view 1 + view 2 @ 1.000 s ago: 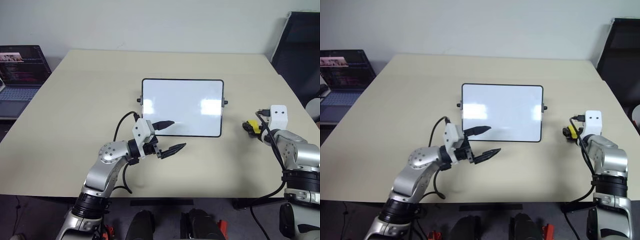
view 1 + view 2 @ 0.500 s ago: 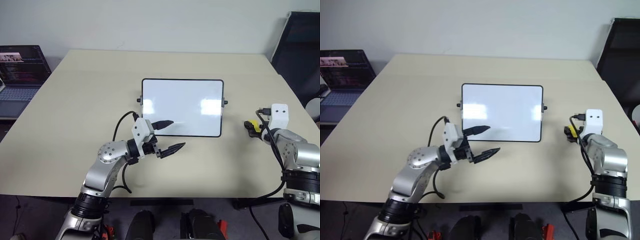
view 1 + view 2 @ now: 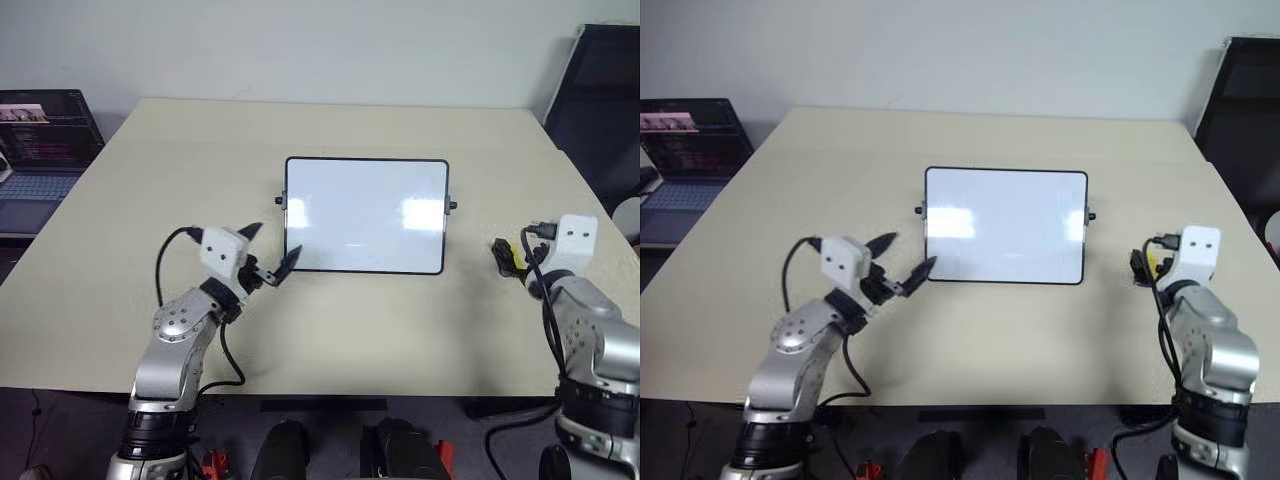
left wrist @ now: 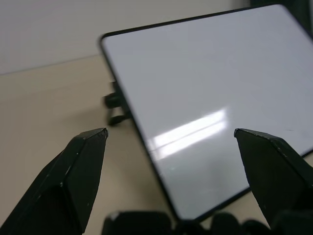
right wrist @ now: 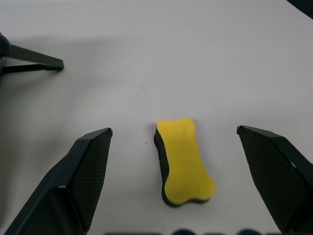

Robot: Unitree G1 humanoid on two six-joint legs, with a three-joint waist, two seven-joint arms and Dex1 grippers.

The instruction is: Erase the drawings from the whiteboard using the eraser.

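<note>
Left claw (image 3: 268, 252) spread apart, empty, at whiteboard (image 3: 366, 214) corner. Right claw (image 5: 183, 181) spread apart over eraser (image 5: 184, 161) lying free on tabletop (image 3: 400, 330).

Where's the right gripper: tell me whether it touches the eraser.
Apart. The right wrist view shows the eraser lying on the table between the right gripper's open fingers, with bare table either side.
</note>
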